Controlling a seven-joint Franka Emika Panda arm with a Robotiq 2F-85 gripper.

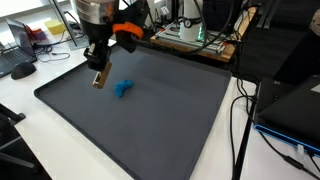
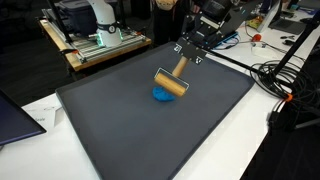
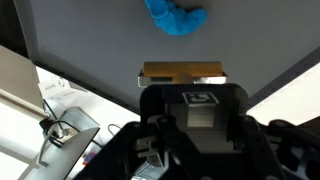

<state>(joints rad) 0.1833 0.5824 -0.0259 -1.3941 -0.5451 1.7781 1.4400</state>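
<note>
In an exterior view the jaws hang over the left part of the dark grey mat (image 1: 150,130) on the white bench (image 1: 45,72), closed on a wooden tool's (image 1: 99,78) handle. Just right of its head lies a crumpled blue object (image 1: 123,88).

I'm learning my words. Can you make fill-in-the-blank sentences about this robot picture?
The lump on the mat is ____ in colour.
The end effector holds a tool made of ____.
The mat is dark ____.
Missing words: blue, wood, gray.
</note>
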